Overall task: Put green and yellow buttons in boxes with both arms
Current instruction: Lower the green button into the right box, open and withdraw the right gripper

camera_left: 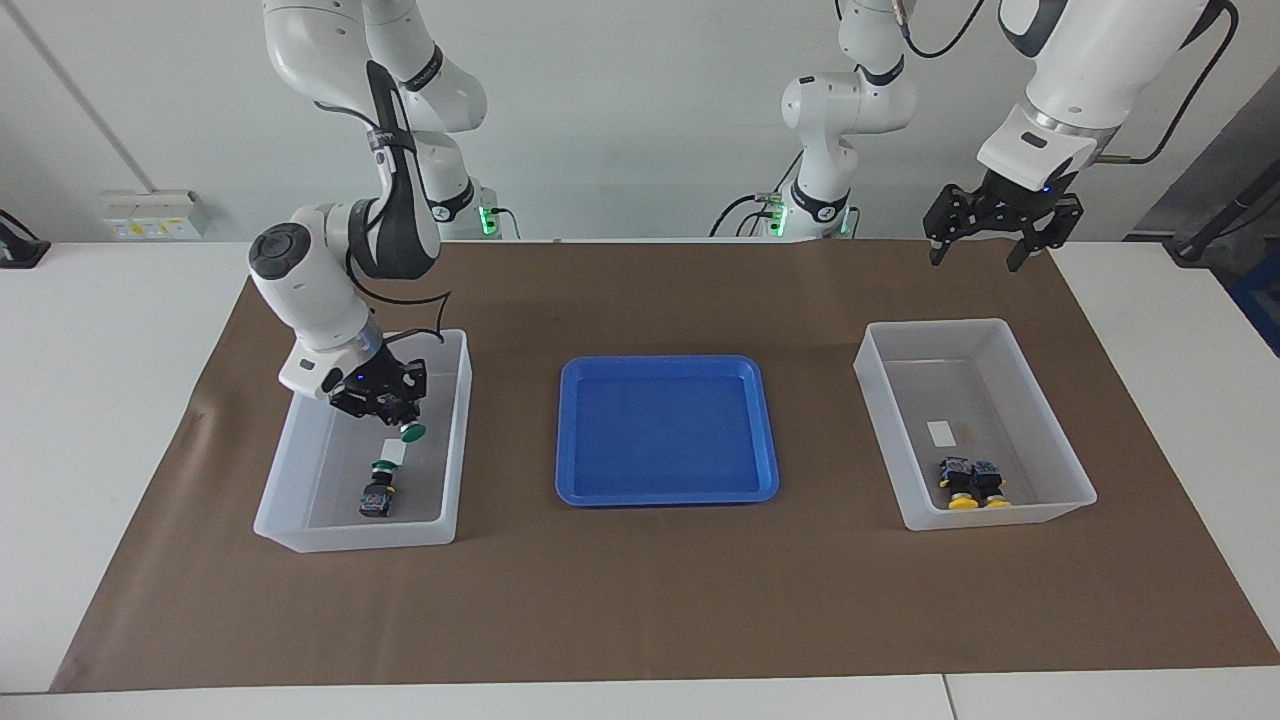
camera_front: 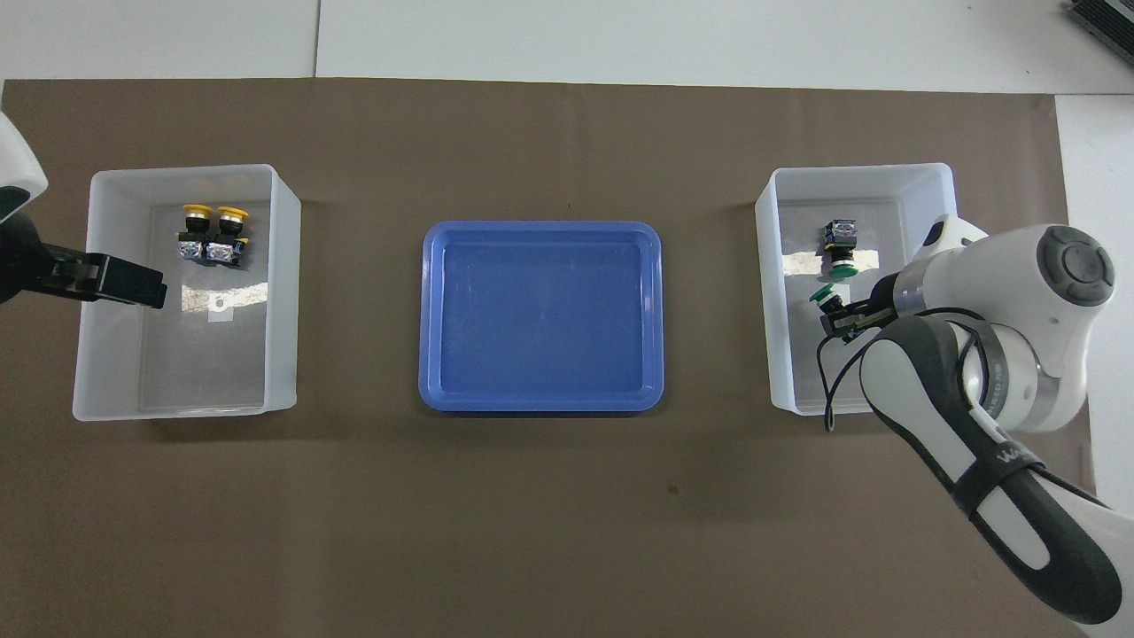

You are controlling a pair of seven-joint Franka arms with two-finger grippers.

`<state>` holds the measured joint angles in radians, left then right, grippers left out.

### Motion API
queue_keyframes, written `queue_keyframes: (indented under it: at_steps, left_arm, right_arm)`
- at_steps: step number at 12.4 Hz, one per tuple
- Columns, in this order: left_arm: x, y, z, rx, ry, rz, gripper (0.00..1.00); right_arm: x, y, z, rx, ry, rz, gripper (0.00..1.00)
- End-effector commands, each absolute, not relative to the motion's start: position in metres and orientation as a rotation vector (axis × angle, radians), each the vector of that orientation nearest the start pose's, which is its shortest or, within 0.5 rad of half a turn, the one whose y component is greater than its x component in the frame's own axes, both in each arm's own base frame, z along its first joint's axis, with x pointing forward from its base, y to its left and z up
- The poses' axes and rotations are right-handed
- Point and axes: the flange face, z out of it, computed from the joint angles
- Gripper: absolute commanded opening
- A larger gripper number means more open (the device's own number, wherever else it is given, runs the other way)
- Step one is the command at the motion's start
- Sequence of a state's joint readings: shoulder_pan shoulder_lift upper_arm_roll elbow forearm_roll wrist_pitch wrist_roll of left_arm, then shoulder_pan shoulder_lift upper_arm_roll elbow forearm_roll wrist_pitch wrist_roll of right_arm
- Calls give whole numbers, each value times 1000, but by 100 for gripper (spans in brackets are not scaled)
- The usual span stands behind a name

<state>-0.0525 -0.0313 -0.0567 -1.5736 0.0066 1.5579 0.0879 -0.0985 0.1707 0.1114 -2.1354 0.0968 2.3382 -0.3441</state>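
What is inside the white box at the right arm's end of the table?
One green button lies on the box floor by a small white label. The right gripper holds a second green button above it. Nothing hidden.

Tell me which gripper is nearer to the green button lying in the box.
Right. The right gripper, holding another green button, hangs just above the lying green button in its box. The left gripper waits over the mat's other end.
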Motion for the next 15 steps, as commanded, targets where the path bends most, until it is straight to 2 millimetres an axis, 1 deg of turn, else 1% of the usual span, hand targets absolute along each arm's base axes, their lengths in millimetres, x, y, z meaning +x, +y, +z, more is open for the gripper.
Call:
queue_keyframes:
  at_steps: [1, 2, 4, 6, 7, 8, 9, 10, 12, 13, 15]
  left_arm:
    - [536, -54, 649, -3139, 287, 65, 100]
    - [536, -55, 656, -3148, 290, 75, 100]
    - [536, -56, 658, -3156, 290, 73, 100]
    - [535, -55, 660, -3148, 290, 56, 100]
    - [535, -53, 657, -3146, 281, 61, 100]
    - [534, -53, 653, -3145, 283, 66, 100]
    - [529, -55, 647, -3142, 280, 99, 100]
    - [525, -55, 645, -3141, 280, 112, 100]
    - [525, -56, 643, -3140, 282, 117, 100]
    - [525, -56, 643, -3142, 283, 117, 100]
    - [525, -56, 643, -3140, 282, 117, 100]
  right_arm:
    - [563, 6, 326, -3026, -452, -82, 33]
    - [562, 6, 325, -3026, -454, -80, 49]
    - [561, 6, 325, -3026, -452, -77, 100]
    - [565, 6, 331, -3027, -451, -96, 100]
    - [570, 6, 344, -3029, -453, -126, 100]
    - [578, 6, 361, -3035, -423, -169, 100]
    - [584, 5, 379, -3044, -340, -212, 100]
    - [588, 4, 392, -3050, -263, -247, 100]
    - [592, 1, 414, -3071, -158, -296, 100]
    - [593, 0, 422, -3091, -109, -306, 100]
    - [596, 10, 448, -3130, 5, -295, 100]
